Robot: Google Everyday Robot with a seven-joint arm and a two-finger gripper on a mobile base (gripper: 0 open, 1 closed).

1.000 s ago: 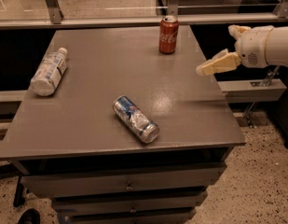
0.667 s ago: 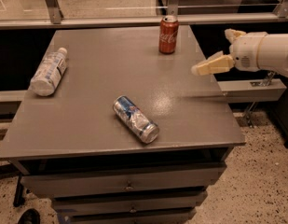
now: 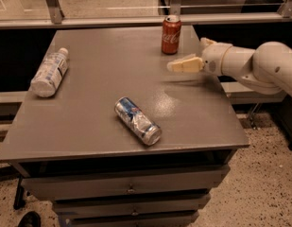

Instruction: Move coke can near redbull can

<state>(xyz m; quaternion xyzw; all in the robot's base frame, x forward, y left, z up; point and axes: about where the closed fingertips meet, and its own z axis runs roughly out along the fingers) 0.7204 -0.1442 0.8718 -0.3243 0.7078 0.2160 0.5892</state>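
The coke can [image 3: 171, 34], red with white script and a silver top, stands upright near the far edge of the grey table [image 3: 89, 122]. The redbull can [image 3: 137, 120], slim, silver and blue and dented, lies on its side near the table's front middle. My gripper [image 3: 187, 56] comes in from the right on a white arm, just right of the coke can and a little nearer than it, without touching it. It is open and holds nothing.
A clear plastic bottle [image 3: 49, 72] with a white label lies on its side at the table's left. A rail and glass panel [image 3: 112, 19] run behind the table. Drawers [image 3: 131, 188] sit under the tabletop. The floor is speckled at the right.
My arm has moved left across the table's right edge, bringing the gripper closer to the coke can. The cans and the bottle have not moved.
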